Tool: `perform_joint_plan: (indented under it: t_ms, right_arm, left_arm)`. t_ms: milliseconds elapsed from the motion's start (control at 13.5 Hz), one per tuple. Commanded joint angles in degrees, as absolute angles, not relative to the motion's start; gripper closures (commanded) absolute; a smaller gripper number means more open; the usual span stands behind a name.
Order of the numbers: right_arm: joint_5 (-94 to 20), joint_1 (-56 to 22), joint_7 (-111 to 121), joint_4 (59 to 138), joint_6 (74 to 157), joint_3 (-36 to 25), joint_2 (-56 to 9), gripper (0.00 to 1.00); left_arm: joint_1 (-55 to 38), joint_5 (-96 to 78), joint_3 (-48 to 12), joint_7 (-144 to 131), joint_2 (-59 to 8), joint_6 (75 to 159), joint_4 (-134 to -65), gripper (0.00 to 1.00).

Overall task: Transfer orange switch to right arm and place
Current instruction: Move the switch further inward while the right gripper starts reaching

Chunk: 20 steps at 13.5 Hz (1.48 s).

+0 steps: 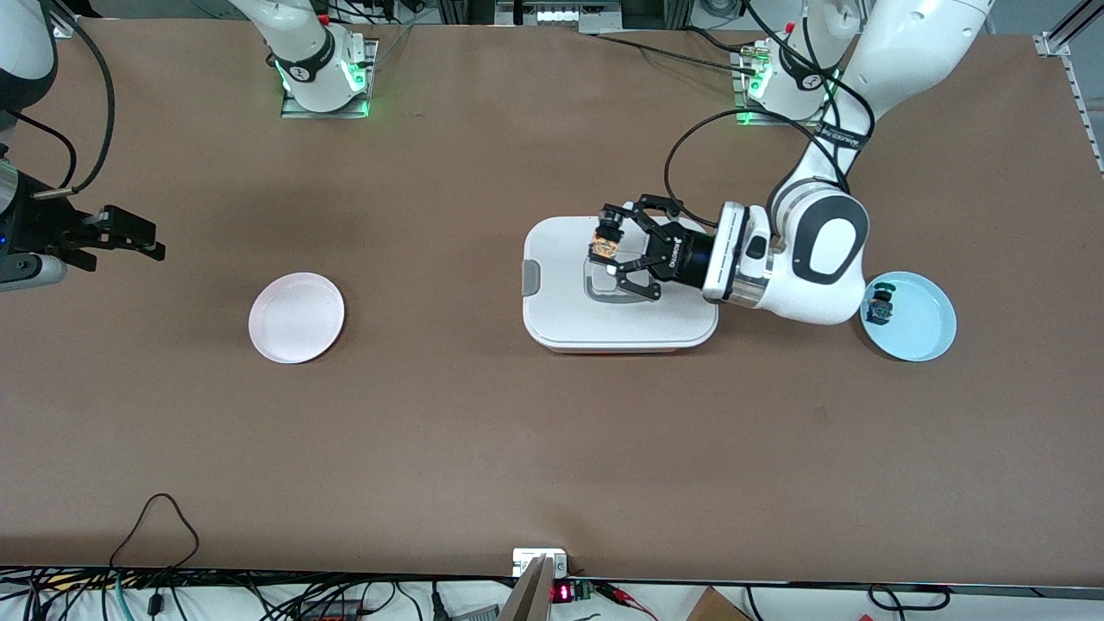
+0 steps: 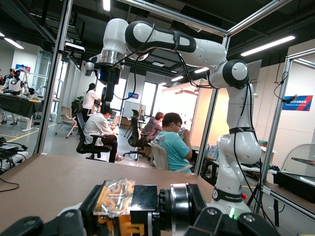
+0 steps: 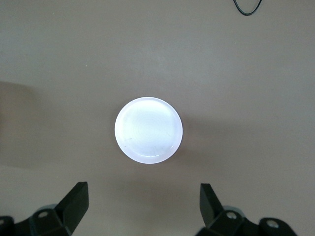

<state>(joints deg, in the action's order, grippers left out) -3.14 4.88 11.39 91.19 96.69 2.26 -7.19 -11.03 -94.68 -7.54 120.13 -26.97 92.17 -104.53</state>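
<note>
Right now your orange switch sits pinched between the fingers of the left tool, held up in the air over the white lidded box in the middle of the surface. You can see the left arm reaching in from its base, its wrist turned sideways so the tool points toward the right arm's end of the surface. In the left wrist view the switch fills the lower edge, clear-topped with orange parts beneath, gripped tight.

Toward the left arm's end lies a light blue plate with a small green-capped switch resting in it, near the rim closest to the box.

Look toward the other end and you find a pale pink plate lying bare on the surface. Your right tool waits in the air at the edge of the front view, its fingers spread wide with nothing between them, and its wrist camera looks straight down at that pink plate.
</note>
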Motion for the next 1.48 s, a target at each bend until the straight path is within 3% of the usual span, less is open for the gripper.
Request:
perform_joint_plan:
  t_ms: [0, 888, 1183, 1405]
  right_arm:
    - [-1.85, 4.05, 11.43, 91.93, 97.99, 2.64, -6.94, 0.00]
    - [-4.21, 4.04, 14.05, 90.44, 98.18, 2.55, -10.37, 0.00]
    - [-35.01, 4.83, 15.73, 91.67, 94.66, 2.37, -13.61, 0.00]
    - [-55.64, 3.44, 16.08, 94.20, 98.76, 2.81, -17.92, 0.00]
  left_arm:
    - [-12.65, -97.03, -7.29, 121.99, -27.51, 93.33, -103.97, 1.00]
    - [-15.20, -100.36, -7.38, 121.99, -27.51, 98.96, -103.27, 1.00]
    - [-15.56, -100.55, -7.38, 122.08, -27.42, 101.51, -103.27, 1.00]
    - [-15.64, -100.55, -7.38, 122.17, -27.42, 101.51, -103.27, 1.00]
